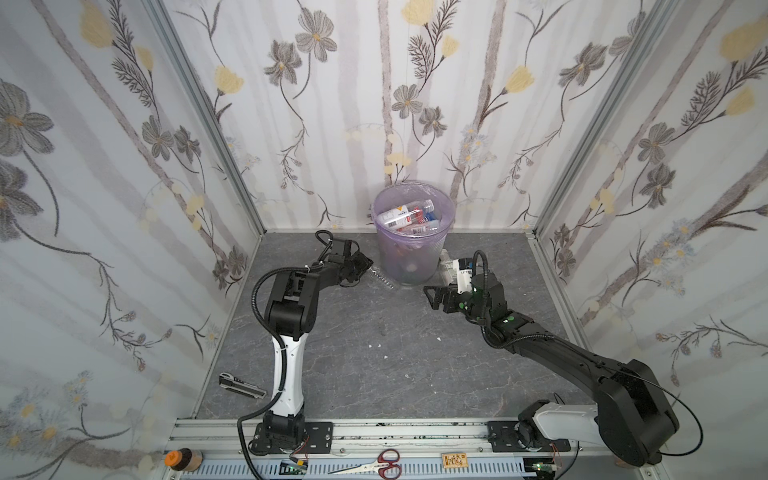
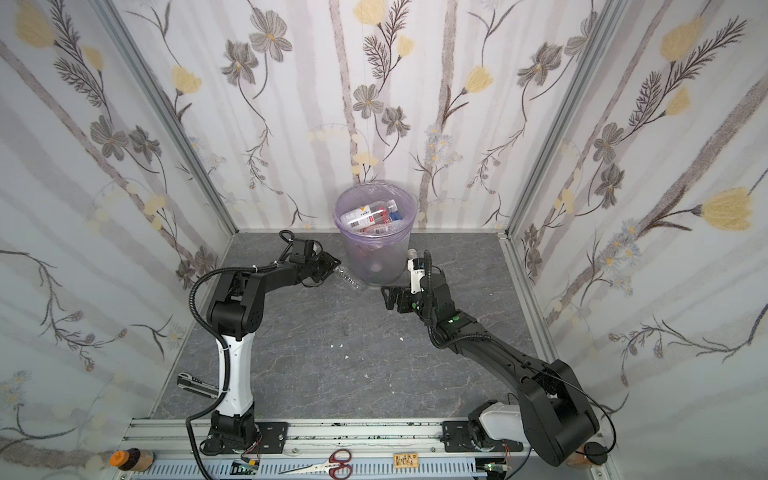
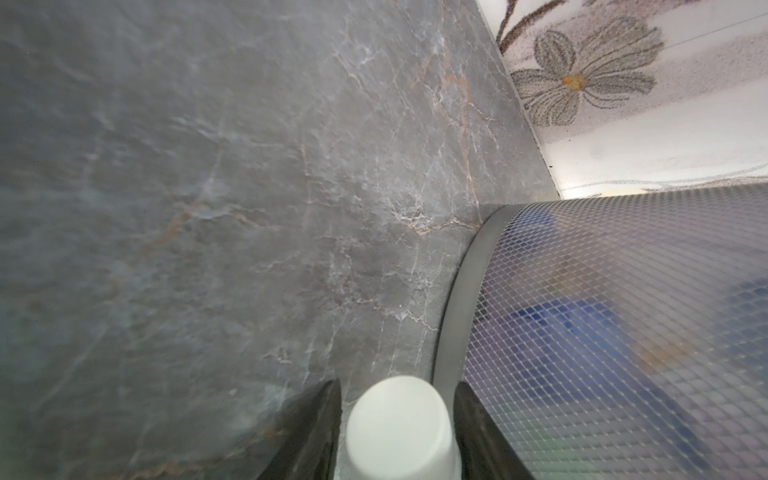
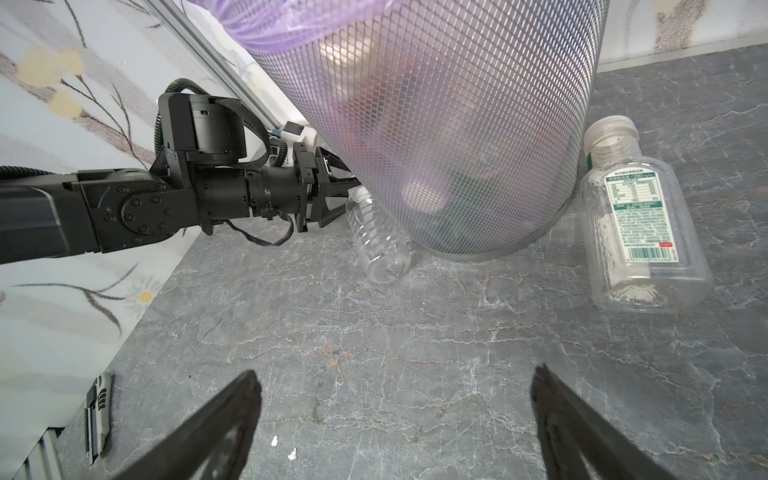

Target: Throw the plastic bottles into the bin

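Utility knife [image 1: 242, 385]: lying near the left edge of the grey table [image 1: 374, 357].
Left gripper [image 1: 363, 266]: reaching low beside the bin [image 1: 415, 253]. Its fingers [image 3: 316, 432] are narrowly flanking the white cap [image 3: 399, 424] of a clear ribbed bottle [image 4: 376, 232]; whether they are pressing on it cannot be told.
Clear ribbed bottle: lying on the table against the bin's base.
Bin: standing by the back wall, holding several plastic bottles [image 1: 409, 216].
Right gripper [image 4: 395, 374]: hovering over bare table, jaws spread wide, gripping nothing.
Green-labelled clear bottle [image 4: 640, 220]: lying on the table just beside the bin's right side.
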Motion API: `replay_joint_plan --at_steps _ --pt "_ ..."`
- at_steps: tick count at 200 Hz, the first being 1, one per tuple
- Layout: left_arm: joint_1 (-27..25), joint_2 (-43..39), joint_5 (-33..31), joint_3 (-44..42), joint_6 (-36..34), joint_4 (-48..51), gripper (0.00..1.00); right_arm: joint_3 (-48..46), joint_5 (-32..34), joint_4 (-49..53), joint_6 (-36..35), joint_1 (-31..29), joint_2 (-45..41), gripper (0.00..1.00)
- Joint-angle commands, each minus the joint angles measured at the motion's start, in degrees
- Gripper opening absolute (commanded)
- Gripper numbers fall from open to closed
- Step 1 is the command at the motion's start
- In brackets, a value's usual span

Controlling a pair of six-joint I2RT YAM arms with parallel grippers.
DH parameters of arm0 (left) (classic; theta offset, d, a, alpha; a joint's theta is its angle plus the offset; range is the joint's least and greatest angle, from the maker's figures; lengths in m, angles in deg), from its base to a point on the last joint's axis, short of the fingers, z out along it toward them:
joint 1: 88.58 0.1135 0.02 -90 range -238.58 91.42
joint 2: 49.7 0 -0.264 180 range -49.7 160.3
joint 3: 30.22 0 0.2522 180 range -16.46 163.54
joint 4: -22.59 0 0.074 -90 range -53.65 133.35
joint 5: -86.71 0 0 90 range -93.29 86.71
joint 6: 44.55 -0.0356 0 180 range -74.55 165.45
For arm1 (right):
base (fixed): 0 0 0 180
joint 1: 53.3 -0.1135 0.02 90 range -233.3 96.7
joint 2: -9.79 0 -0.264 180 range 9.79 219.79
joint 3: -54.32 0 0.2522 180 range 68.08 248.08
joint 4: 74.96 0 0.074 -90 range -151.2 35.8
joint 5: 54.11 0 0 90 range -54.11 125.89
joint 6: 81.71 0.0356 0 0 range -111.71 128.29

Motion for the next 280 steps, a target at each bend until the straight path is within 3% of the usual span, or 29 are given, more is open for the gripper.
replay_joint_plan --at_steps 1,84,280 --pt "-0.07 -0.34 -1.36 -0.51 -0.35 2.65 0.46 -0.45 -0.36 -2.24 -0.18 -0.13 -0.45 1.0" --pt "-0.61 -1.77 -1.99 -1.81 0.01 2.65 0.35 -2.19 0.29 -2.97 0.02 -0.23 -1.79 1.0" --pt "-3.06 -9.23 1.87 -9.3 2.48 -1.65 0.31 -7.28 1.76 -5.82 3.04 -1.17 -4.28 1.0"
